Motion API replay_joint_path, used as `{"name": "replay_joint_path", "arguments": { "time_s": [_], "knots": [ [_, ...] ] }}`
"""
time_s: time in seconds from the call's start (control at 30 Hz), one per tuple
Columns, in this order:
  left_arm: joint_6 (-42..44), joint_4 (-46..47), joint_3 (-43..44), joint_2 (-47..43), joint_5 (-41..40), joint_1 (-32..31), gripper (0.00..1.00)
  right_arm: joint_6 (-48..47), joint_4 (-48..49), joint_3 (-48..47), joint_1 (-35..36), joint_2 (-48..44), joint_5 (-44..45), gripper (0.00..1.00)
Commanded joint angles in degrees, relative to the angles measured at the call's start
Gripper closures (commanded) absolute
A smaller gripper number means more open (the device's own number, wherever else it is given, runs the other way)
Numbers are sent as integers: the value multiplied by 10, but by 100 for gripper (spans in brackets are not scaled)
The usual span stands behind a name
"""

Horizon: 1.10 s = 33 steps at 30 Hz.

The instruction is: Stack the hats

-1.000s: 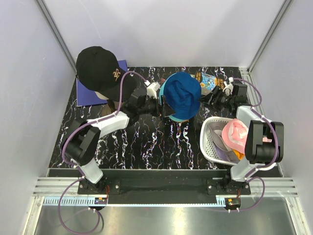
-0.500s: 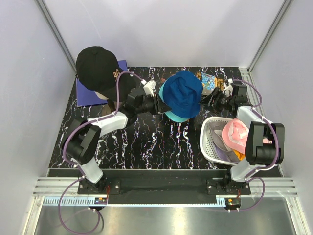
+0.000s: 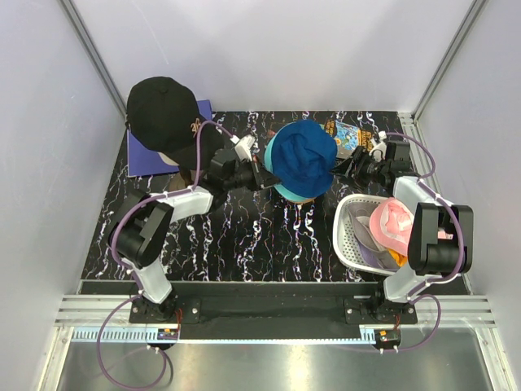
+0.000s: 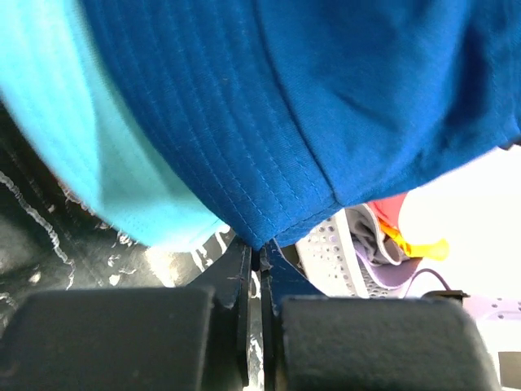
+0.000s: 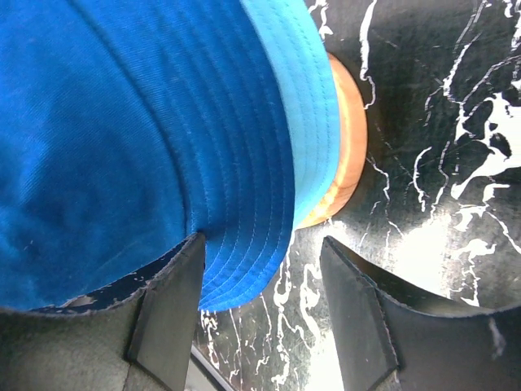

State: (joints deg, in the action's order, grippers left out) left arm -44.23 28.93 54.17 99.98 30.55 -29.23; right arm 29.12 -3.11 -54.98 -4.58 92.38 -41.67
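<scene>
The left arm (image 3: 183, 204) and right arm (image 3: 411, 192) had white links between bulky black joints, with thin purple cables (image 3: 220, 126) looping along them. The left claw (image 4: 256, 259) and right claw (image 5: 262, 243) had matte black fingers.

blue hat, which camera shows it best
Top external: the whole blue hat shows, sitting over the teal hat. Left wrist shows only its brim pinched in the left gripper; right wrist shows one side of its brim by the open right gripper.
</scene>
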Motion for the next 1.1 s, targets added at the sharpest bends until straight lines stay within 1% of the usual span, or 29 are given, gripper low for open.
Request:
{"name": "replay_joint_path", "arguments": {
  "time_s": [0.0,0.07,0.17,0.23,0.33,0.37,0.47,0.5,0.57,0.67,0.7,0.8,0.83,0.93,1.07],
  "knots": [
    [11,-82,34,16,-21,14,100,-10,-11,-18,4,-30,27,33],
    [19,-124,44,23,-30,14,100,-13,-21,-18,4,-35,43,33],
    [27,-155,61,35,-39,14,100,-17,-40,-27,2,-46,59,32],
    [29,-158,64,36,-39,14,100,-21,-51,-41,-2,-62,60,31],
    [38,-169,66,33,-51,14,100,-18,-51,-62,-29,-81,65,29],
    [42,-188,73,29,-57,14,100,-24,-51,-71,-41,-81,52,29],
    [58,-212,74,20,-77,14,100,-37,-52,-123,-46,-64,5,29],
    [63,-215,74,16,-82,14,100,-34,-50,-149,-46,-56,-4,29],
    [69,-236,76,14,-101,14,100,-15,-31,-166,-44,-53,-17,29],
    [78,-258,79,14,-126,15,100,-22,-22,-197,-20,-45,-10,29],
    [79,-258,79,11,-128,15,100,-22,-23,-214,4,-35,-8,29],
    [80,-251,78,4,-135,15,100,-14,-22,-239,42,-8,10,29],
    [80,-252,81,5,-137,15,100,-15,-19,-245,72,-2,21,29],
    [87,-258,88,1,-138,15,100,-19,-15,-266,121,22,44,29],
    [93,-260,93,-3,-138,15,100,-35,-32,-283,149,48,98,29]
  ]
}}
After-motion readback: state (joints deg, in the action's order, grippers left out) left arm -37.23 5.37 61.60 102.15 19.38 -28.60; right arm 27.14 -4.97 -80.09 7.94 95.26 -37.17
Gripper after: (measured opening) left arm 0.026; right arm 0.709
